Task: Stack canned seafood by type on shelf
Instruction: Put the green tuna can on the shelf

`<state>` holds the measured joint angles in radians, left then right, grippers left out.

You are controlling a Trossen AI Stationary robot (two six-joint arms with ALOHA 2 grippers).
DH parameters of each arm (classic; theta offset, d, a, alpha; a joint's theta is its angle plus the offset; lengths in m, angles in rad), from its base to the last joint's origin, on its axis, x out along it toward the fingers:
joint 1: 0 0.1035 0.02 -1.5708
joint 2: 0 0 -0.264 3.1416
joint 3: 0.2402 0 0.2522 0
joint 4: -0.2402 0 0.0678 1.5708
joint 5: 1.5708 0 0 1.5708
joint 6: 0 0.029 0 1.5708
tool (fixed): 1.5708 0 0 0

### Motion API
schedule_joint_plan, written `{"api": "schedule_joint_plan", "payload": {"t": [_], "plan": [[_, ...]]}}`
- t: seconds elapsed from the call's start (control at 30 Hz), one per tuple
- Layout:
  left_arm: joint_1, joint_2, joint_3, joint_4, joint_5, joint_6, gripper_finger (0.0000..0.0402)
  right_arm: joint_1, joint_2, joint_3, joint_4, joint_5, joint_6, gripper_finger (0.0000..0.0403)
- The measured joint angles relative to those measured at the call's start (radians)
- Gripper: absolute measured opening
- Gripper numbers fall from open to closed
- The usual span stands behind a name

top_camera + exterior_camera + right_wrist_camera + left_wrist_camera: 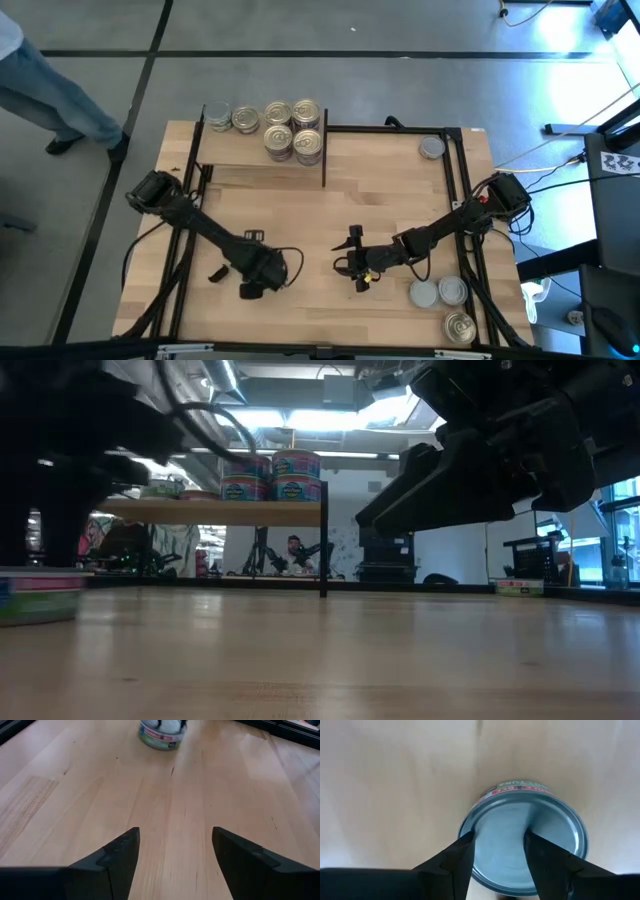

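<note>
A tin [522, 837] with a plain silver top and a green and red label stands on the table near its front left; it also shows in the low view [35, 595] and the right wrist view [161, 734]. My left gripper [255, 280] points down over it, fingers open and narrower apart than the tin is wide. My right gripper [352, 263] hangs open over bare wood near the table's middle, pointing toward the tin. The shelf [260, 172] at the far left carries several tins [292, 128], some stacked in twos [272, 475]. My left gripper [496, 845] has its fingertips [466, 851] over the tin's silver top [500, 827], coming from above and pointing down. I cannot tell whether they touch it. The tin stands upright on the table.
One silver-topped tin [432, 148] sits at the far right inside the black frame. Three more tins [440, 292] lie at the near right corner. A person's legs [60, 95] show beyond the table's far left. Bare wood lies between the shelf and both grippers.
</note>
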<state>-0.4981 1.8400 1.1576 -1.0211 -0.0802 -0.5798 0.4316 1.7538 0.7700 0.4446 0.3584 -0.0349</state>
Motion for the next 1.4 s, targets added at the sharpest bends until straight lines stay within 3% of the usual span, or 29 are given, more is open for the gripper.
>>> {"api": "schedule_joint_plan", "payload": {"t": [0.33, 0.57, 0.87, 1.07, 1.2, 1.4], "plan": [[0.129, 0.000, 0.000, 0.147, -0.086, 0.159, 0.0170, 0.000, 0.000, 0.000, 0.000, 0.000, 0.000, 0.0248], [0.207, 0.007, 0.025, 0.245, -0.083, 0.263, 0.0170, 0.000, 0.000, 0.000, -0.003, 0.000, 0.000, 0.0248], [0.183, -0.073, 0.041, 0.250, -0.113, 0.284, 0.0170, 0.000, 0.000, 0.000, -0.025, 0.000, 0.001, 0.0248], [0.102, -0.240, -0.074, 0.329, -0.226, 0.182, 0.0170, 0.000, 0.000, 0.000, -0.046, -0.010, 0.004, 0.0248], [0.056, -0.341, -0.208, 0.492, -0.308, 0.130, 0.0170, 0.000, 0.000, 0.000, -0.052, -0.011, 0.006, 0.0248], [0.029, -0.435, -0.419, 0.784, -0.327, 0.056, 0.0173, -0.002, 0.000, 0.000, -0.012, 0.005, 0.004, 0.0248]]}}
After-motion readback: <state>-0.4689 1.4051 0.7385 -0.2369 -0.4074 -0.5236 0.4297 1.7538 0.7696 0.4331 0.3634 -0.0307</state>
